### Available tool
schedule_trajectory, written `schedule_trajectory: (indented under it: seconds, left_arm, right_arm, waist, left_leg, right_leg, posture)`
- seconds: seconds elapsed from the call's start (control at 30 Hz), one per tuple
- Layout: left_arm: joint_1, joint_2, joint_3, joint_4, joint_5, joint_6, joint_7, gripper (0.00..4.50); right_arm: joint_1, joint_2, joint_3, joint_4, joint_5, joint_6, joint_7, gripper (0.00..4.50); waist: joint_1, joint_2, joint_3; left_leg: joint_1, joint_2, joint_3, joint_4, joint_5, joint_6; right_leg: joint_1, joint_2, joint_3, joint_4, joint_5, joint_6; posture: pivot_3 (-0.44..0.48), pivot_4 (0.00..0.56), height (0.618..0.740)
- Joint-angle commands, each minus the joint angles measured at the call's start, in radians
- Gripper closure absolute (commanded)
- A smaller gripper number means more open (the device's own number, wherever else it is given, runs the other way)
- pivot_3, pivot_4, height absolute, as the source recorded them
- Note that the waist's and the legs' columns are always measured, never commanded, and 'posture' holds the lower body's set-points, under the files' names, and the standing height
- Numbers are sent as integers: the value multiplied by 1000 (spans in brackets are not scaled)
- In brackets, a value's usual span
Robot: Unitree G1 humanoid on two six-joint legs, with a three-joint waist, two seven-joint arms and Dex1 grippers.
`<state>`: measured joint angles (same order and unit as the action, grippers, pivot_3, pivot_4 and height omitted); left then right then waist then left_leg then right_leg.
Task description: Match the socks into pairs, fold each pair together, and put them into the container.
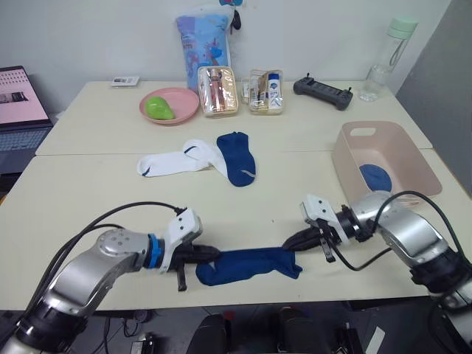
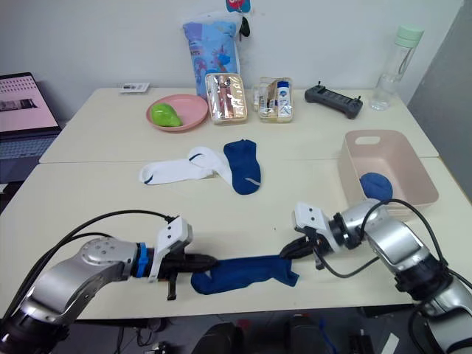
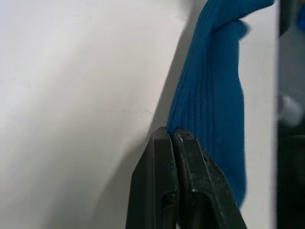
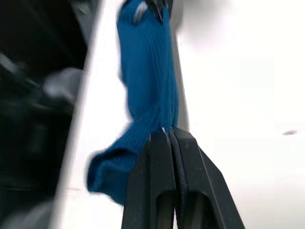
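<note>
A dark blue sock (image 1: pixel 247 265) lies stretched near the table's front edge. My left gripper (image 1: pixel 209 254) is shut on its left end, seen up close in the left wrist view (image 3: pixel 172 134). My right gripper (image 1: pixel 289 243) is shut on its right end (image 4: pixel 167 133). Two white socks (image 1: pixel 177 160) and another dark blue sock (image 1: pixel 237 157) lie together mid-table. The pale pink container (image 1: pixel 391 158) stands at the right with a folded dark blue sock bundle (image 1: pixel 375 177) inside.
At the back stand a round pink plate (image 1: pixel 181 109) with a green item, two clear zip pouches (image 1: pixel 219 91), a black controller (image 1: pixel 323 93), a water bottle (image 1: pixel 389 59) and a blue bag (image 1: pixel 203 40). A laptop (image 1: pixel 18 99) sits at far left.
</note>
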<state>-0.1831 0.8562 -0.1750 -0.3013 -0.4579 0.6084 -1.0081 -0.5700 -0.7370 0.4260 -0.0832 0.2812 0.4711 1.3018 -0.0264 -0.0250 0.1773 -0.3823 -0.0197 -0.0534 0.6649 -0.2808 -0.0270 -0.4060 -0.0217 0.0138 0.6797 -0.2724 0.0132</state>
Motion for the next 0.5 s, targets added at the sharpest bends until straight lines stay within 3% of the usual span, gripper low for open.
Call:
schedule_trajectory:
  seconds: [0.03, 0.3, 0.43, 0.5]
  left_arm:
    - [-48, -14, -25, 64, 58, -75, -40, 4475]
    - [-209, -63, -114, 298, 233, -270, -115, 4475]
    - [-238, -104, -108, 373, 277, -325, -108, 4475]
    - [-244, -117, -96, 399, 292, -361, -98, 4297]
  right_arm:
    - [-44, 21, 13, 75, -72, -112, 24, 4500]
    - [-188, 135, 35, 375, -225, -380, 22, 4500]
    - [-192, 167, 20, 436, -241, -403, 17, 4500]
    - [-196, 160, 5, 464, -254, -440, 5, 4034]
  waist:
    - [0, 0, 0]
    - [-2, 0, 0]
    - [-1, 0, 0]
    - [0, 0, 0]
  left_leg:
    - [0, 0, 0, 0, 0, 0]
    - [0, 0, 0, 0, 0, 0]
    - [0, 0, 1, 1, 0, 0]
    - [0, 0, 1, 1, 0, 0]
  right_leg:
    - [0, 0, 0, 0, 0, 0]
    - [0, 0, 0, 1, 0, 0]
    - [0, 0, 0, 0, 0, 0]
    - [0, 0, 0, 1, 0, 0]
  posture:
    - [0, 150, 740]
    - [0, 150, 740]
    - [0, 150, 740]
    - [0, 150, 740]
